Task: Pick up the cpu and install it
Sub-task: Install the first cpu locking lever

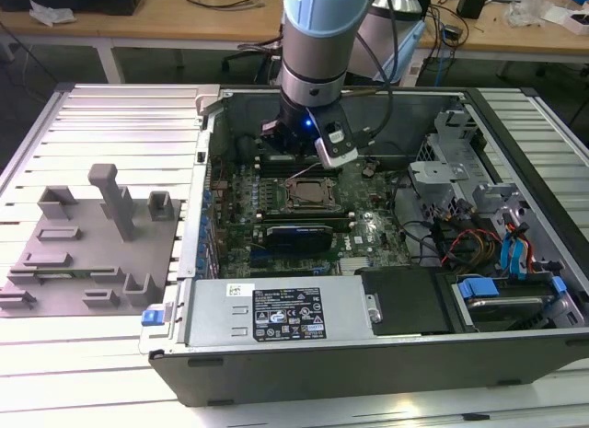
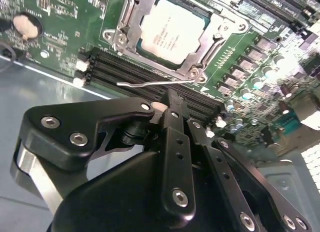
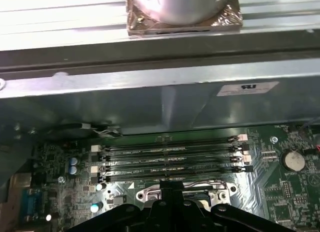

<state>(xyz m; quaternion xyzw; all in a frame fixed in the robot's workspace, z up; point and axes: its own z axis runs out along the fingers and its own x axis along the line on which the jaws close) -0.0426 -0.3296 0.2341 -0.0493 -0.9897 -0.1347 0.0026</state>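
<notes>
The cpu, a pale silver square chip, lies flat inside the motherboard socket, whose metal frame lies flat around it. A thin lever rod lies beside the socket. In the second wrist view my gripper hovers just off the socket's edge, over the memory slots, with its black fingers pressed together and nothing between them. In the exterior view the gripper hangs low inside the open computer case, at the far side of the socket. The first wrist view shows the fingertips closed above the socket's frame.
Memory slots run between the socket and the case's back wall. A coin battery sits on the board. A grey tray with upright blocks lies at the exterior view's left. A power supply and a drive cage with cables crowd the case.
</notes>
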